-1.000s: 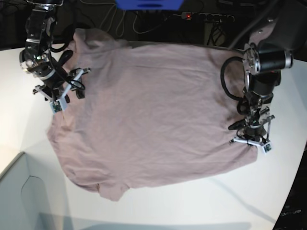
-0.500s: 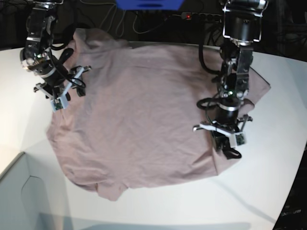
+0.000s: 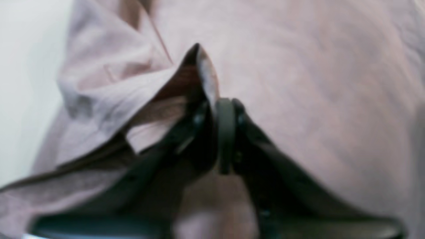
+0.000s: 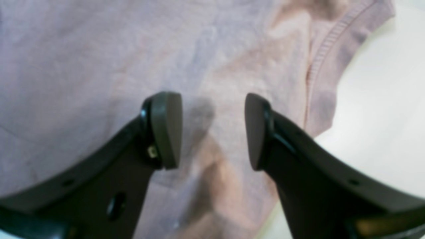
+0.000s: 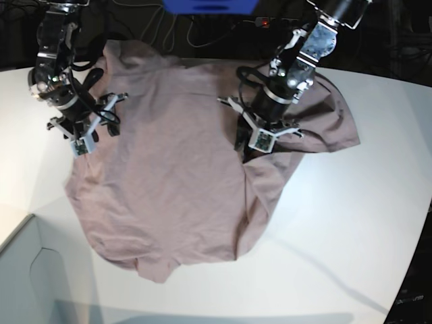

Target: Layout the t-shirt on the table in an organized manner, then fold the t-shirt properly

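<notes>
The mauve t-shirt (image 5: 162, 162) lies spread on the white table (image 5: 351, 229), with its right side lifted and folded over toward the middle. My left gripper (image 5: 247, 147) is shut on a pinched fold of the t-shirt (image 3: 199, 76) and holds it above the shirt's middle right. My right gripper (image 5: 94, 135) is open just above the shirt's left edge; in the right wrist view the gripper (image 4: 212, 129) is empty over cloth near a stitched hem (image 4: 318, 59). The collar and neck label are not visible.
A pale box-like corner piece (image 5: 27, 270) sits at the front left. Cables and a power strip (image 5: 290, 24) lie behind the table's back edge. A blue object (image 5: 209, 5) stands at the back centre.
My left gripper has carried the shirt's right edge up and leftward across the shirt, folding that side over. My right gripper has stayed in place, open.
</notes>
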You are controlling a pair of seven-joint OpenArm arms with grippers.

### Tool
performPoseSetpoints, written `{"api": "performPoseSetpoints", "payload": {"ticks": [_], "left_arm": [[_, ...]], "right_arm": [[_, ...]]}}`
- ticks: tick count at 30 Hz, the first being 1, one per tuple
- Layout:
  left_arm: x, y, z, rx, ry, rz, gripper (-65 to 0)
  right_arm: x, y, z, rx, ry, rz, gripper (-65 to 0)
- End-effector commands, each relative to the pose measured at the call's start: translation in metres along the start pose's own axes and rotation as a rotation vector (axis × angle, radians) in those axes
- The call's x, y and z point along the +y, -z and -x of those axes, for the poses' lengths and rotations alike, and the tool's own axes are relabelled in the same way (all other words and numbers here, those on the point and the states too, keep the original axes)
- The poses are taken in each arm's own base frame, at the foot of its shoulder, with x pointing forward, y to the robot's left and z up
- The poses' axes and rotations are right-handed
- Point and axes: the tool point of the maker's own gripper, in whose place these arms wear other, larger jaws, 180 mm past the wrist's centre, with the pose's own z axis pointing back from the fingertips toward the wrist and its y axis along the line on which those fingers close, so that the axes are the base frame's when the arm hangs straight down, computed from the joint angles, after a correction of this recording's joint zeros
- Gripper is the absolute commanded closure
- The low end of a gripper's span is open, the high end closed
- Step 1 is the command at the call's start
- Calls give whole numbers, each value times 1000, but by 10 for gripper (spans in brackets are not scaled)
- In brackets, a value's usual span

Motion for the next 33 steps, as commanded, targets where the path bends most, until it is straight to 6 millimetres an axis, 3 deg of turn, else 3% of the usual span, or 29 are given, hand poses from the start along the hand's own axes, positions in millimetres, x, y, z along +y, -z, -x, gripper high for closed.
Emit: {"api": "performPoseSetpoints", "payload": {"ticks": [1,4,7,9,12,13,16,18,21,30,33], "left_arm": [[3,1,-16,-56,7,-6,-179],[-3,-8,-26,-90,1,5,-322],[1,-26,-51,-158,24,18,-365],[17,-36,-68,-204,25,-20,-366],[70,-44,-75,-235,-99,-169,-366],[85,-45,-75,-243,-155,-212,-366],[119,-45,-45,-198,-293,-318,-367],[129,-36,-34,-171,-334,-333,-367],[122,-23,-11,-108,-378,-318,-367],[92,-2,-20,-103,-374,-229,-366],[84,0,-4,-58,-369,-215,-365]], "right_arm": [[-3,-2,-14,-48,-3,2,-303],[-3,-2,-14,-48,-3,2,-303],[-3,-2,-14,-47,-3,2,-303],[-3,-2,-14,-47,-3,2,-303],[-2,-1,-14,-47,-2,1,-303],[-2,-1,-14,-47,-2,1,-303],[-1,0,-9,-36,5,-3,-303],[-1,3,-5,-24,14,-8,-303],[0,6,3,-7,27,-16,-303],[0,6,3,-7,26,-15,-303],[0,6,2,-8,25,-14,-303]]}}
